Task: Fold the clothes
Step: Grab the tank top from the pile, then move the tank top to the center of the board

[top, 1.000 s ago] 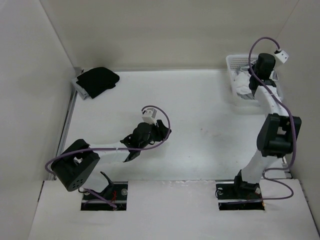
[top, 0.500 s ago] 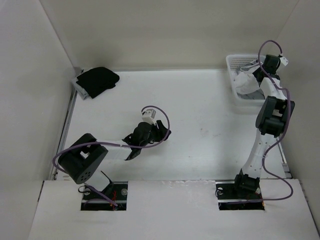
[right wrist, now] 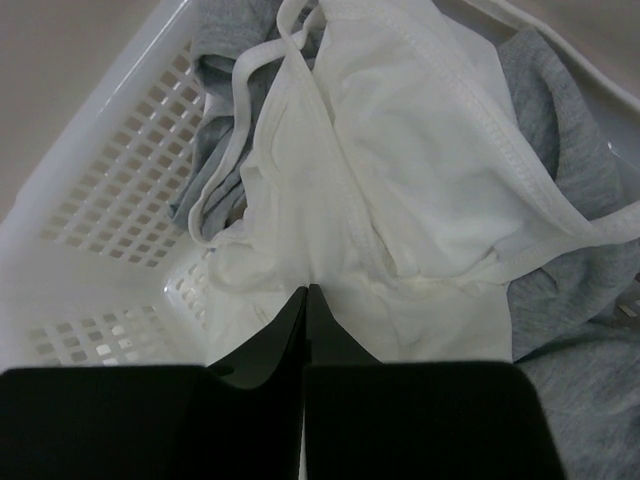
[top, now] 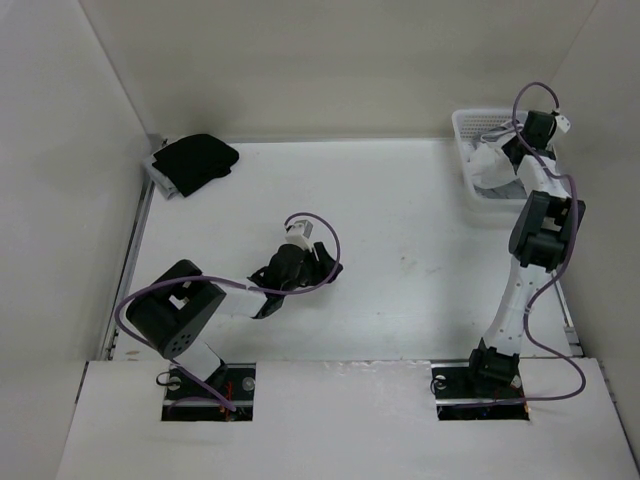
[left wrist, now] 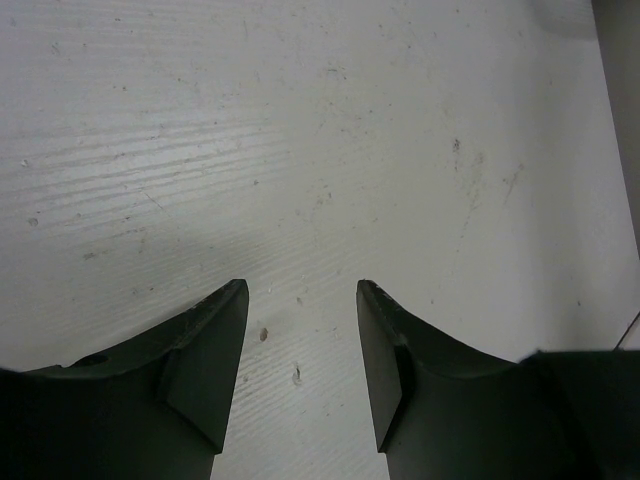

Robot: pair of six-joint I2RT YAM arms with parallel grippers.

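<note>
The clothes, a white tank top (right wrist: 400, 150) with narrow straps, lie crumpled in a white plastic basket (right wrist: 110, 180) at the table's far right corner (top: 462, 125). My right gripper (right wrist: 307, 288) reaches down into the basket, its jaws shut on a pinch of the tank top's fabric, whose creases run into the fingertips. In the top view the tank top (top: 487, 160) shows as a white heap beside my right gripper (top: 510, 150). My left gripper (left wrist: 300, 290) hangs open just above the bare table near the middle (top: 325, 262), holding nothing.
A grey garment (right wrist: 560, 120) lies under and around the tank top in the basket. A black garment (top: 195, 160) sits folded at the far left corner by the wall. White walls close in the table on three sides.
My right arm has stretched farther into the basket and its jaws, open a moment ago, have shut on the white fabric. The left gripper has stayed in place while its arm shifted slightly.
</note>
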